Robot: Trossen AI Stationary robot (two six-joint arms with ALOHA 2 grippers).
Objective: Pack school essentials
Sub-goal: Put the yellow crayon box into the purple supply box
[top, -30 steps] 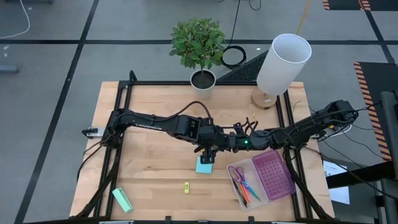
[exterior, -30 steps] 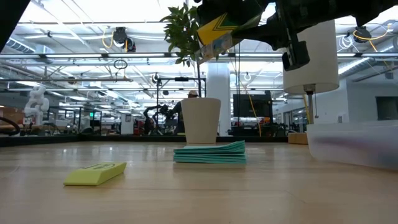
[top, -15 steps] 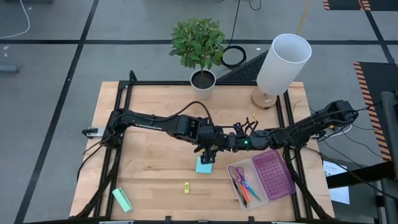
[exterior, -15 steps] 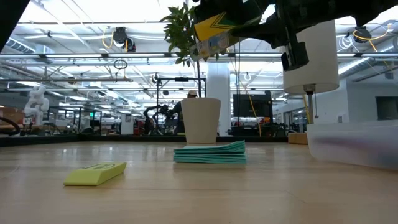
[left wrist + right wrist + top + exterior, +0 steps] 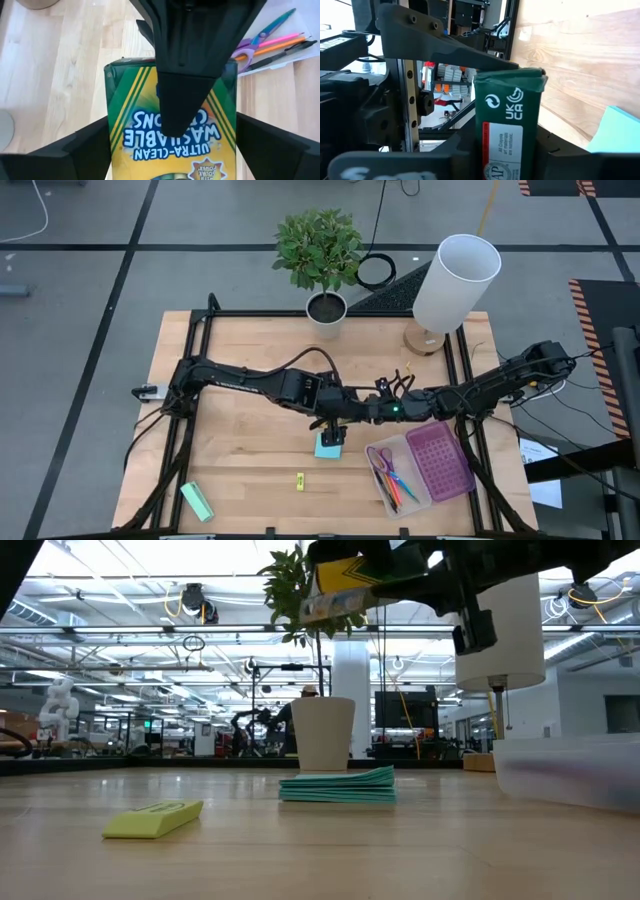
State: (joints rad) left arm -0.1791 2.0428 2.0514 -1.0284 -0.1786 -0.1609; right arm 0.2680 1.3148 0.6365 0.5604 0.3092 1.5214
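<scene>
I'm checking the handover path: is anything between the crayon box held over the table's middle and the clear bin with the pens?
Nothing visible blocks it. The crayon box is held in the air between the left gripper and the right gripper, above the sticky-note pad. The clear bin lies to its right, with only bare table between them.

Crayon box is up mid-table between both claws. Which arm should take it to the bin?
Right. The right claw grips the crayon box alongside the left claw, and the clear bin sits on the right arm's side of the table.
</scene>
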